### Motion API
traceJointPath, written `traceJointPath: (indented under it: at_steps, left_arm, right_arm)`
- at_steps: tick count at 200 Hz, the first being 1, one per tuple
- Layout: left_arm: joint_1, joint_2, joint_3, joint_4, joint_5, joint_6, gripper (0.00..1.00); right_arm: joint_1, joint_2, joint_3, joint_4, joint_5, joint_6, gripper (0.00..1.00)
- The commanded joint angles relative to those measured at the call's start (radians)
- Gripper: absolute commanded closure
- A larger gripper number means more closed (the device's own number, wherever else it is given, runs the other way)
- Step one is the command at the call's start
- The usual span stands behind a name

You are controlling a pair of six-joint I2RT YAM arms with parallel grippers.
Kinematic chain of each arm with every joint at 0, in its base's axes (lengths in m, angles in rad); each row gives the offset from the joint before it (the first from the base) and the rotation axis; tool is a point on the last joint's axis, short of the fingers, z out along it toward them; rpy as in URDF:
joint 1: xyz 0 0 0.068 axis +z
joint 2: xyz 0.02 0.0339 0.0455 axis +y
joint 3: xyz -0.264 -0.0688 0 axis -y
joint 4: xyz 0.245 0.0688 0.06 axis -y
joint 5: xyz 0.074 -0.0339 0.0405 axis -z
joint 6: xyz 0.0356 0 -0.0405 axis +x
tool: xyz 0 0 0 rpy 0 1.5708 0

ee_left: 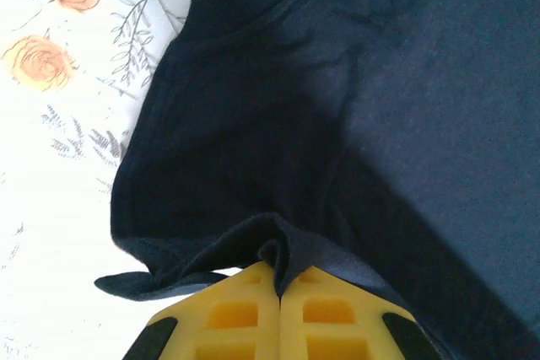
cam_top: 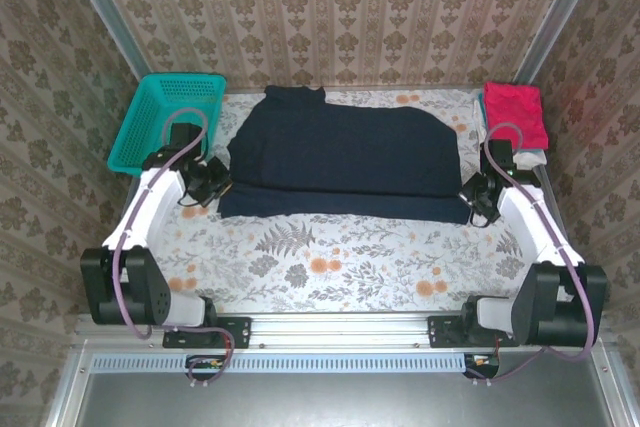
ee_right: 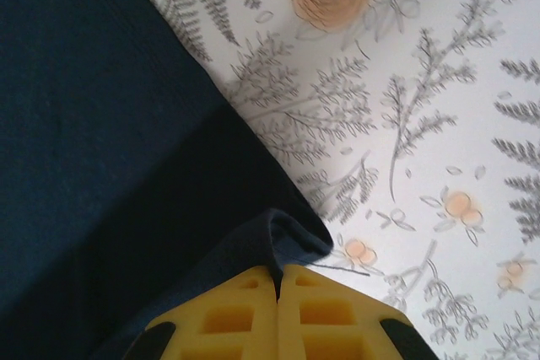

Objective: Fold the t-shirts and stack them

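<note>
The dark navy t-shirt (cam_top: 340, 152) lay spread across the middle of the flowered table (cam_top: 330, 267), a second layer of it showing as a strip along the near edge. At the far right corner the magenta-pink t-shirt (cam_top: 515, 112) sat folded on top of the white t-shirt (cam_top: 537, 159), of which only a sliver peeked out beneath. And both arms were on the big one! The left gripper (ee_left: 278, 271) had its yellow fingers pressed together on a small puckered ridge of navy cloth at the shirt's near left corner. The right gripper (ee_right: 277, 271) was nipped the same way onto a curl of hem at the near right corner. The cloth looked soft, limp and light, and nothing about it seemed fragile. It would likely sag in the middle between two pinch points and drag along the tabletop rather than hold any shape. The holds were thin, just a lip of fabric in each, so a quick pull might have slipped one free. The sensible places to hold were matching spots at the two ends of one edge, so the edge stayed taut and the fold landed square. The teal basket (cam_top: 165, 122) sat tilted at the far left, apart from the shirt.
</note>
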Motion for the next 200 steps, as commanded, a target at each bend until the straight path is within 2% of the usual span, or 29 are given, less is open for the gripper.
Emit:
traceJointPath:
  at_steps: [1,77,200]
  left_arm:
    - [-0.001,0.057,0.065,0.016,-0.018,0.053,1.00]
    - [0.008,0.195,0.167,0.024,-0.055,0.089,1.00]
    - [0.025,0.381,0.348,0.033,-0.078,0.148,1.00]
  right_arm:
    - [-0.003,0.062,0.061,0.052,0.035,-0.047,1.00]
    - [-0.003,0.261,0.209,0.090,0.040,-0.101,1.00]
    - [-0.001,0.441,0.347,0.140,0.030,-0.091,1.00]
